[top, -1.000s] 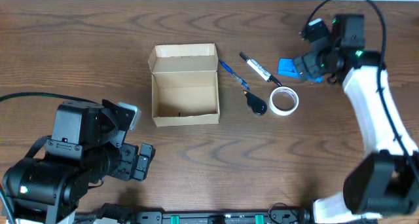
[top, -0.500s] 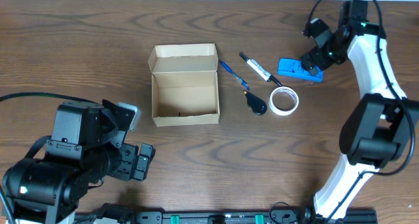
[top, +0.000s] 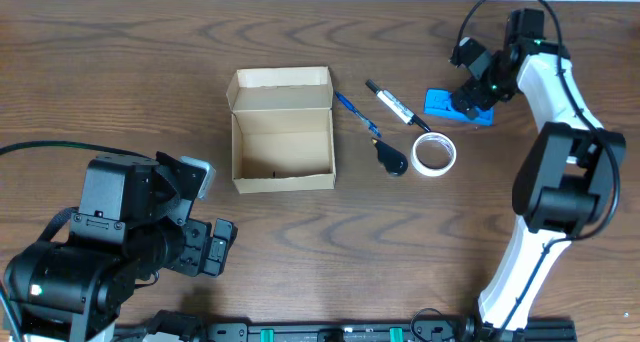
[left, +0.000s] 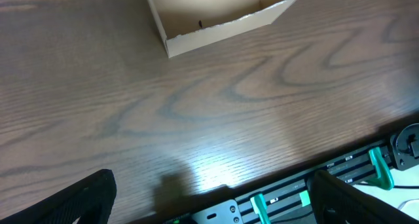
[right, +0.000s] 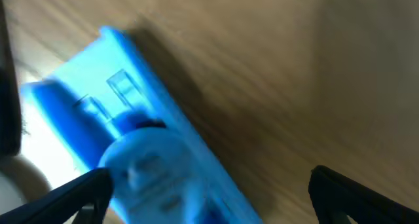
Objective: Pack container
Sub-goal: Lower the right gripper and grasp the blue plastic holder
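Above blue object (top: 438, 102), right pincer (top: 474, 102), jaws apart

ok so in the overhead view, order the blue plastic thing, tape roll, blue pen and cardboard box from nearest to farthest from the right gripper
1. blue plastic thing: right under the right gripper, which is open.
2. tape roll: lower left of it in the picture.
3. blue pen: further left.
4. cardboard box: farthest left.
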You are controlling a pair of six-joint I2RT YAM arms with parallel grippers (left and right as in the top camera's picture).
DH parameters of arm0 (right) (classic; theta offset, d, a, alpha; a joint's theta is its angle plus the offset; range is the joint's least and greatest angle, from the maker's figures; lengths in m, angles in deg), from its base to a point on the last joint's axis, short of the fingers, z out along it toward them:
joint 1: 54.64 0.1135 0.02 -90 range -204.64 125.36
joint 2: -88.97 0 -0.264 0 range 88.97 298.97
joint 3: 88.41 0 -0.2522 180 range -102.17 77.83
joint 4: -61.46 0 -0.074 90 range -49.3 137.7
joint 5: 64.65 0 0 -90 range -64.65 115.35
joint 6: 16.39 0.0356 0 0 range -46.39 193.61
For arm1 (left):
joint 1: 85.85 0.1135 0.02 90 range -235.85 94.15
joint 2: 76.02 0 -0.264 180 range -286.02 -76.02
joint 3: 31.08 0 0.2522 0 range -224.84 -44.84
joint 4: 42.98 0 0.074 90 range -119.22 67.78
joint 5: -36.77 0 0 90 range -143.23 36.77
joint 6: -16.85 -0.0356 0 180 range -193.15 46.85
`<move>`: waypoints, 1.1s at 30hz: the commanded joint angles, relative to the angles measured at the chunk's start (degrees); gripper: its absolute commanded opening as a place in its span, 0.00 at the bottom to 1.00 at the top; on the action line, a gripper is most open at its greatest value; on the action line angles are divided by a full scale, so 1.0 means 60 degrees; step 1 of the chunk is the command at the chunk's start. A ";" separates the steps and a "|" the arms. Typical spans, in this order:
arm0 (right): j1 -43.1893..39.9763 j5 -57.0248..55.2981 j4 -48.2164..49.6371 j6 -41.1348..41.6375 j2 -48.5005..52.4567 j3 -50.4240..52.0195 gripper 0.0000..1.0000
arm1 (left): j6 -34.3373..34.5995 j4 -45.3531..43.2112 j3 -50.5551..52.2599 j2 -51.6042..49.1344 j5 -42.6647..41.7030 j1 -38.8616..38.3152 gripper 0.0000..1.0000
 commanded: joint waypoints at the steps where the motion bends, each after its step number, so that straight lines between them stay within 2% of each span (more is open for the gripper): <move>1: 0.0171 -0.0025 0.0120 -0.0455 0.0539 -0.0117 0.99 | -0.0168 0.0036 -0.0160 0.0004 -0.0058 0.0015 0.95; 24: 0.0350 0.0069 -0.0131 -0.0481 0.0565 -0.0175 0.99 | -0.0168 0.0036 -0.0160 0.0004 -0.0062 0.0015 0.95; 33: 0.0364 0.0102 -0.0718 0.0040 0.0390 -0.1665 0.99 | -0.0168 0.0036 -0.0160 0.0004 -0.0058 0.0015 0.95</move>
